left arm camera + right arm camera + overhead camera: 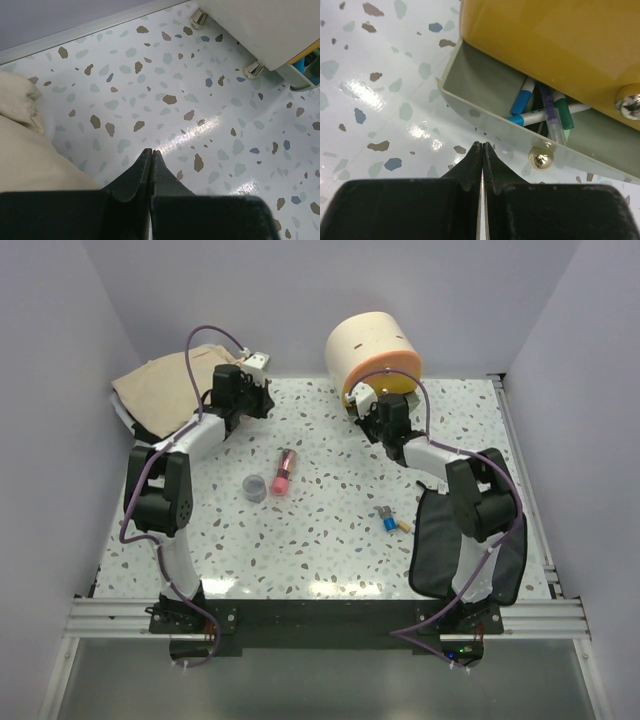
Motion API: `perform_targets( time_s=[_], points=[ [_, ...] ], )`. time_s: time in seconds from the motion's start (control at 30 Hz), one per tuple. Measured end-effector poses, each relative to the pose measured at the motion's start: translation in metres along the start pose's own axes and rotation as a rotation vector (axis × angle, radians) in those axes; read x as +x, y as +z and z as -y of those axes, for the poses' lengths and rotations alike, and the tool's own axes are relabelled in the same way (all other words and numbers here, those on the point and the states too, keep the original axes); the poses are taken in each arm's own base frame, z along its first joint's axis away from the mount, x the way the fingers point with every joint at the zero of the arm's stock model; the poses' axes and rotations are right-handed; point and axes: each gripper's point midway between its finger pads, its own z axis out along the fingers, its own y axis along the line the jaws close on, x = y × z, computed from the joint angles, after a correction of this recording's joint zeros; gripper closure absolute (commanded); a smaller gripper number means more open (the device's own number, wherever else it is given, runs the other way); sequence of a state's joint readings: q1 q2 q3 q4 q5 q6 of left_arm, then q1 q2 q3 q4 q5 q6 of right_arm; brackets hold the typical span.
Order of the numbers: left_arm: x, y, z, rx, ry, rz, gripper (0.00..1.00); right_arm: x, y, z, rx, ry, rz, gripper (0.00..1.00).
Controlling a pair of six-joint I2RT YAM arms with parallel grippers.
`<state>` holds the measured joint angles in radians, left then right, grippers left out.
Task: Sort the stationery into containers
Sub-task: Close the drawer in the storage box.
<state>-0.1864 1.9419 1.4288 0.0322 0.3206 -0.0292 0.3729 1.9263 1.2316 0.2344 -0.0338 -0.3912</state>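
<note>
Both pinched together on nothing: your left claw [151, 152] over the desk [165, 75], your right claw [482, 146] just before the open drawer [470, 75] holding pens [522, 98]. Tube [284, 472], pot [256, 486] and 2 pieces [393, 522] lie mid-desk.

The white-and-black left arm [195, 435] and the white-and-black right arm [440, 455] stretch forward with elbows bent. The black two-finger left gripper [151, 151] is pressed closed and empty. The black two-finger right gripper [481, 145] is likewise closed, its tips angled downward.
</note>
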Motion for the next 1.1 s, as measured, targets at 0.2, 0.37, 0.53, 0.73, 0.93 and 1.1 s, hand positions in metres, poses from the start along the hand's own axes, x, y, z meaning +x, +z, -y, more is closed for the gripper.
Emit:
perform_targets(
  time_s=[0.2, 0.37, 0.53, 0.73, 0.93, 1.1],
  points=[
    [0.002, -0.001, 0.000, -0.012, 0.000, -0.008, 1.00, 0.006, 0.011, 0.007, 0.040, -0.036, -0.016, 1.00],
    [0.003, 0.000, 0.004, -0.008, 0.002, -0.013, 1.00, -0.013, 0.016, 0.020, 0.086, -0.048, 0.029, 1.00],
    [0.003, 0.001, 0.007, -0.003, 0.005, -0.014, 1.00, -0.018, 0.025, 0.024, 0.100, -0.053, 0.047, 1.00],
    [0.003, 0.001, 0.007, -0.010, 0.006, -0.015, 1.00, -0.017, 0.032, 0.023, 0.102, -0.055, 0.051, 1.00],
    [0.004, 0.002, 0.006, -0.019, 0.023, -0.017, 1.00, -0.017, 0.040, 0.023, 0.115, -0.057, 0.060, 1.00],
    [0.004, 0.002, 0.006, -0.022, 0.035, -0.017, 1.00, -0.017, 0.045, 0.022, 0.140, -0.062, 0.072, 1.00]
  ],
)
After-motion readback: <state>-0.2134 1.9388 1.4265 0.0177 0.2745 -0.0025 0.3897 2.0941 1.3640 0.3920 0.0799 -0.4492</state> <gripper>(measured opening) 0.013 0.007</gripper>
